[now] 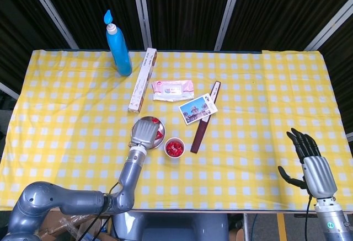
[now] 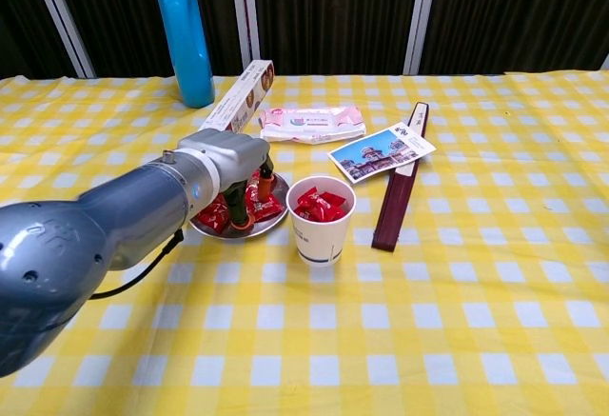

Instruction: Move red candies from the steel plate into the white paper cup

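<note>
The steel plate [image 1: 160, 124] [image 2: 237, 235] lies left of the white paper cup [image 1: 174, 148] [image 2: 321, 231]. Red candies [image 2: 267, 208] are piled on the plate, and more red candies [image 2: 320, 204] fill the cup. My left hand [image 1: 144, 133] [image 2: 228, 157] hovers over the plate and covers most of it, its fingertips [image 2: 239, 212] pointing down among the candies. Whether they pinch one is hidden. My right hand [image 1: 308, 161] hangs off the table's front right corner, fingers apart and holding nothing.
A blue bottle [image 1: 118, 45] [image 2: 186, 35] stands at the back left. Behind the plate lie a long box [image 1: 143, 79] [image 2: 245, 89] and a pink wipes pack [image 1: 173, 90] [image 2: 312, 123]. A postcard [image 1: 198, 109] [image 2: 383, 150] rests on a dark maroon case [image 1: 205, 118] [image 2: 400, 192] right of the cup.
</note>
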Motion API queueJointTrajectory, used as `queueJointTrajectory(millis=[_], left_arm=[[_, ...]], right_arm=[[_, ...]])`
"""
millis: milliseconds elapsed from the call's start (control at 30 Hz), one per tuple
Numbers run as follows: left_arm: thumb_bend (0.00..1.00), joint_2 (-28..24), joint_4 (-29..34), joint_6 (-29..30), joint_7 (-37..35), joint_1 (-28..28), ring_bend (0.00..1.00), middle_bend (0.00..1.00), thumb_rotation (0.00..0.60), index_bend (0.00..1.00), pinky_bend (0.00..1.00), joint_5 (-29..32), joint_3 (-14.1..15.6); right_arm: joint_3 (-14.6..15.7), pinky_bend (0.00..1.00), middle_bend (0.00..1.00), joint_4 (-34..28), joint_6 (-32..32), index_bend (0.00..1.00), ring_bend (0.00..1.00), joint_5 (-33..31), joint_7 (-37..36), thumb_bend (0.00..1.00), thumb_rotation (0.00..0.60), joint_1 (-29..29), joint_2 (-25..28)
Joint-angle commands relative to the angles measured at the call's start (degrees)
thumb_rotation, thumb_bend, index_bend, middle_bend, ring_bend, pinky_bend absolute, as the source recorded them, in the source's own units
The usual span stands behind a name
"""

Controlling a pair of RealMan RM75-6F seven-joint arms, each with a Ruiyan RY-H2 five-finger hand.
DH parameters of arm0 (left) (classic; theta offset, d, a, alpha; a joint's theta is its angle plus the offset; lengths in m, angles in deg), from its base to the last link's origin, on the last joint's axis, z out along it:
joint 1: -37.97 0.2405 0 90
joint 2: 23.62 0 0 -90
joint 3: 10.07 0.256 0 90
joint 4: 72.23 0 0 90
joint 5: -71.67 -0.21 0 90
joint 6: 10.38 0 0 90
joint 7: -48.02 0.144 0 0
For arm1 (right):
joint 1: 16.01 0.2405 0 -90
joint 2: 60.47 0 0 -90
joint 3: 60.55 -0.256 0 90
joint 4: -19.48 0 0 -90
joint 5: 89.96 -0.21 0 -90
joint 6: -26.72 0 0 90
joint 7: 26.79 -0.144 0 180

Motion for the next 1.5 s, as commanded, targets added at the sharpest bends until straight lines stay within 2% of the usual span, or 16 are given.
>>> queueJointTrajectory(millis=[33, 133, 400, 633, 833, 1133, 1367, 1400, 1500], left_arm=[[0.37, 0.0, -0.1, -0.2, -0.1, 0.2, 0.98, 0.95, 0.6, 0.42, 1.0, -0.3, 0.0], [0.38, 0.3, -0.5, -0.5, -0.3, 0.3, 0.98, 0.95, 0.6, 0.44, 1.0, -0.7, 0.1], [0.49, 0.5, -0.4, -0.9, -0.7, 1.0, 0.98, 0.95, 0.6, 0.54, 1.0, -1.8, 0.7], [0.49, -0.8, 1.8, -0.1, -1.1, 2.2, 0.98, 0.95, 0.6, 0.55, 1.0, -3.1, 1.3], [0.49, -5.2, 8.4, 2.3, -2.6, 3.7, 0.98, 0.95, 0.6, 0.55, 1.0, -6.2, 0.8], [0.49, -13.5, 20.6, 4.5, -6.1, 4.5, 0.98, 0.95, 0.6, 0.55, 1.0, -13.3, -2.1], [0.48, -14.4, 23.8, 0.3, -7.3, 2.7, 0.98, 0.95, 0.6, 0.55, 1.0, -15.3, -1.6], [0.48, -14.1, 24.0, -1.4, -6.3, 1.8, 0.98, 0.95, 0.6, 0.55, 1.0, -14.8, -0.6], [0.47, -13.2, 23.8, -2.1, -4.7, 0.5, 0.98, 0.95, 0.6, 0.54, 1.0, -12.6, -0.2]], right_arm=[[0.0, 0.0, 0.0, 0.0, 0.0, 0.0, 0.0, 0.0, 0.1, 0.39, 0.6, 0.0, 0.0], [0.0, 0.0, 0.0, -0.1, 0.0, 0.0, 0.0, 0.0, 0.1, 0.39, 0.6, 0.0, 0.0], [0.0, 0.0, 0.0, -0.1, 0.1, 0.0, 0.0, -0.2, -0.1, 0.39, 0.6, 0.0, 0.0], [0.0, 0.0, 0.0, -0.1, -0.1, 0.0, 0.0, 0.0, 0.0, 0.39, 0.6, -0.1, 0.0], [0.0, 0.0, 0.0, -0.1, -0.2, 0.0, 0.0, 0.1, 0.1, 0.39, 0.6, -0.1, -0.1], [0.0, 0.0, 0.0, 0.0, -0.2, 0.0, 0.0, 0.1, 0.6, 0.39, 0.6, -0.1, -0.3], [-0.2, 0.0, 0.0, 0.1, -0.4, 0.0, 0.0, 0.0, 0.6, 0.39, 0.6, -0.1, -0.4], [-0.2, 0.0, 0.0, 0.1, -0.4, 0.0, 0.0, -0.1, 0.5, 0.39, 0.6, -0.1, -0.4], [-0.2, 0.0, 0.0, 0.1, -0.4, 0.0, 0.0, -0.1, 0.3, 0.39, 0.6, -0.1, -0.4]])
